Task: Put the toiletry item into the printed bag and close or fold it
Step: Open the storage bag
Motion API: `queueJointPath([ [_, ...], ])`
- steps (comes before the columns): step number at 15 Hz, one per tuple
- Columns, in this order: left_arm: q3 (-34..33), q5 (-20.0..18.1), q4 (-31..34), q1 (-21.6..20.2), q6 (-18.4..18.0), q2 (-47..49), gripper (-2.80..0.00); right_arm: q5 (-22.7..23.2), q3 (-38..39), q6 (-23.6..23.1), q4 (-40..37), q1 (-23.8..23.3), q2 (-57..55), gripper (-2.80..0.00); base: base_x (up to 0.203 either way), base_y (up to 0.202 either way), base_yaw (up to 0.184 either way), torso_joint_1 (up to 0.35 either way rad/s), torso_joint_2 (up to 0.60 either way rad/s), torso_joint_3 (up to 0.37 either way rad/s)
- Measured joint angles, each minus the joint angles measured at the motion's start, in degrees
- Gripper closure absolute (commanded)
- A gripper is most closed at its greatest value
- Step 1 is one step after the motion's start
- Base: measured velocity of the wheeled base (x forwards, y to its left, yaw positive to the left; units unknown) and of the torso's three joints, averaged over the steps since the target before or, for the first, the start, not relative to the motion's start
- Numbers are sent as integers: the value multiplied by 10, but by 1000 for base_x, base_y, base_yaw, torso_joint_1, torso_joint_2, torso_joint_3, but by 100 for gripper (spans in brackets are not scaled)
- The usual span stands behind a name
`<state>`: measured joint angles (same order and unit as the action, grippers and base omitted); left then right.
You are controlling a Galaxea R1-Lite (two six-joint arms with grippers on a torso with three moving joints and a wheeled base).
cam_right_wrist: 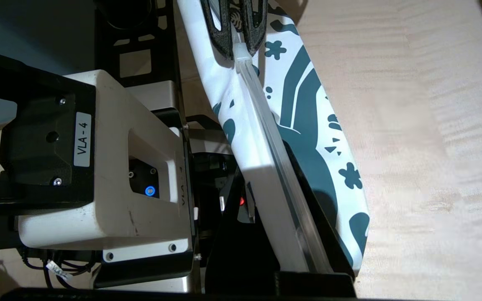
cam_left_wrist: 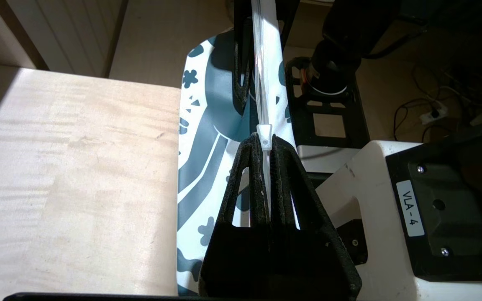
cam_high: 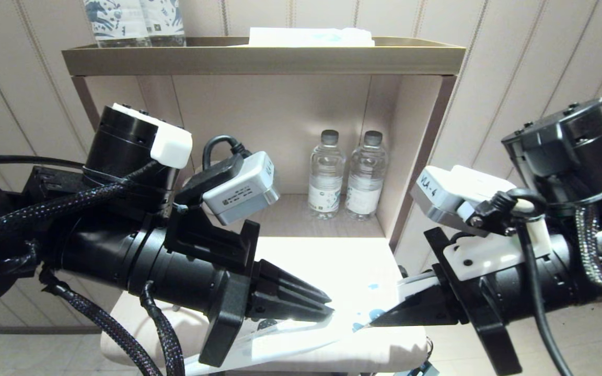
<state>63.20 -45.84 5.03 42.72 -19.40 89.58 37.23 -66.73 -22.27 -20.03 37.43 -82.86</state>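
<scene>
Left gripper (cam_left_wrist: 266, 144): found clamped on the zip strip (cam_left_wrist: 260, 62) of the printed bag (cam_left_wrist: 201, 138), fingers pressed together with the clear strip pinched between them and the small white slider (cam_left_wrist: 265, 136) seated just past the fingertips. Right gripper (cam_right_wrist: 303, 259): found closed on the same strip a short way farther along, so that the strip ran taut and straight between the two tools. Seen in the head view as two black tips pointing toward each other, left gripper (cam_high: 327, 305) and right gripper (cam_high: 377, 321), close together above the front of the pale wooden table (cam_high: 301, 256).

Printed bag (cam_high: 306, 334): held on edge between the grippers, zip side uppermost, white body with dark teal leaf and flower print hanging below the strip and resting against the table edge (cam_left_wrist: 78, 167). Toiletry item: not discernible in any view; whether inside the bag cannot be told.

Beyond both grippers, toward the back of the shelf recess: two clear water bottles (cam_high: 345, 175), upright, side by side and touching. On the upper shelf (cam_high: 259, 57): a flat white pack (cam_high: 311, 36) and navy-printed upright packs (cam_high: 134, 21).
</scene>
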Motion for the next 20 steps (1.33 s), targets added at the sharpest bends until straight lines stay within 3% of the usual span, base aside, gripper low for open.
queueJointPath([
  [8, 3, 2, 0, -3, 2, 5, 0, 1, 34, -2, 0, -56, 44, 0, 0, 0, 0, 0, 0, 0],
  [20, 19, -1, -39, -65, 9, 31, 0, 7, 65, -3, 3, -115, 108, 0, 0, 0, 0, 0, 0, 0],
])
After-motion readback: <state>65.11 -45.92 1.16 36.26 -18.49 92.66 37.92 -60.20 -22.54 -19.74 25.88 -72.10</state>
